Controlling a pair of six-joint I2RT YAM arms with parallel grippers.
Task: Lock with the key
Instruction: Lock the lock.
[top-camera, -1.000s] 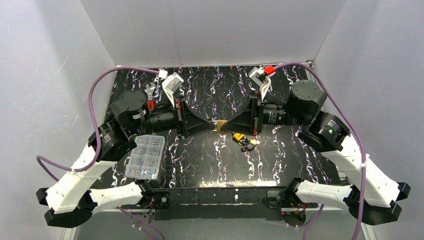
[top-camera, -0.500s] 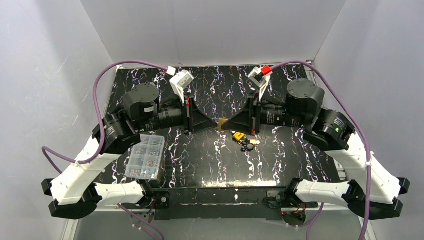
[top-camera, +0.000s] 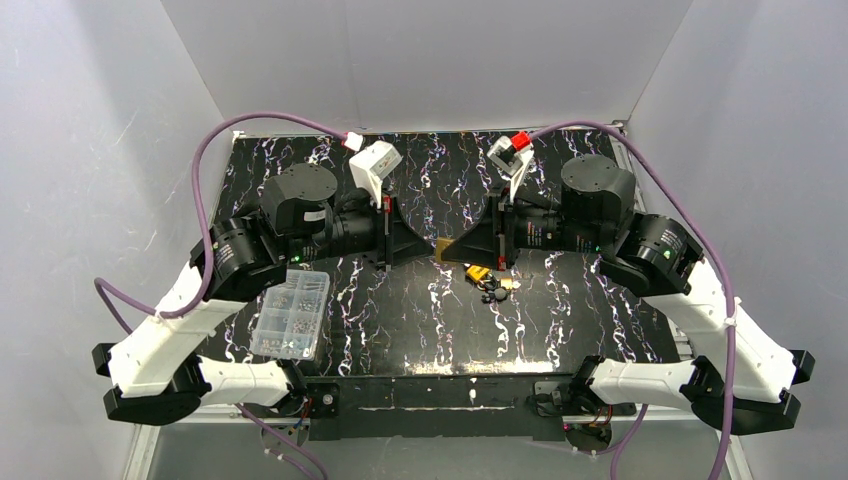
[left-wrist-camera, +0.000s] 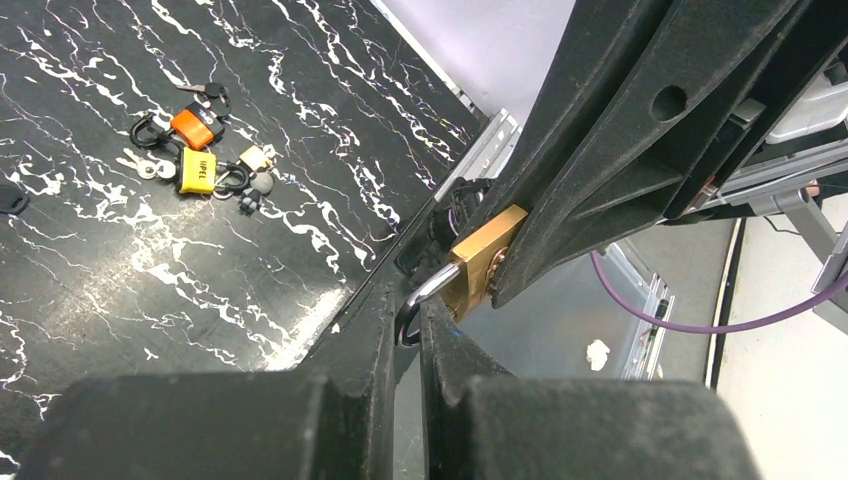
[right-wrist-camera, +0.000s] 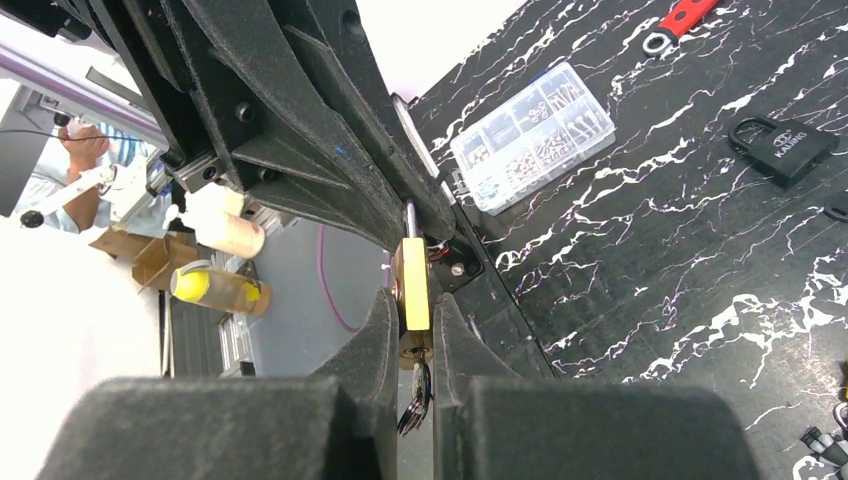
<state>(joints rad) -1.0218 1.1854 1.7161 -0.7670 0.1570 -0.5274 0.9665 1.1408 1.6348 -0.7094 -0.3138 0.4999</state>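
Note:
A brass padlock (top-camera: 440, 249) hangs in the air over the middle of the table, held between both grippers. My left gripper (top-camera: 425, 247) is shut on its silver shackle (left-wrist-camera: 425, 295), as the left wrist view (left-wrist-camera: 407, 320) shows, with the brass body (left-wrist-camera: 485, 255) just beyond the fingertips. My right gripper (top-camera: 452, 250) is shut on the padlock body (right-wrist-camera: 412, 280), as the right wrist view (right-wrist-camera: 410, 325) shows. A key (right-wrist-camera: 415, 385) with a dark ring sticks out of the lock's bottom, between the right fingers.
A clear parts box (top-camera: 292, 313) lies at the front left, also in the right wrist view (right-wrist-camera: 530, 135). A pile of small padlocks and keys (top-camera: 488, 282) lies on the black marbled table (top-camera: 420, 320) below the grippers. A black padlock (right-wrist-camera: 780, 145) lies further off.
Both wrists have rolled and the arms have drawn in toward the centre. The padlock stays held between the two grippers at about the same spot.

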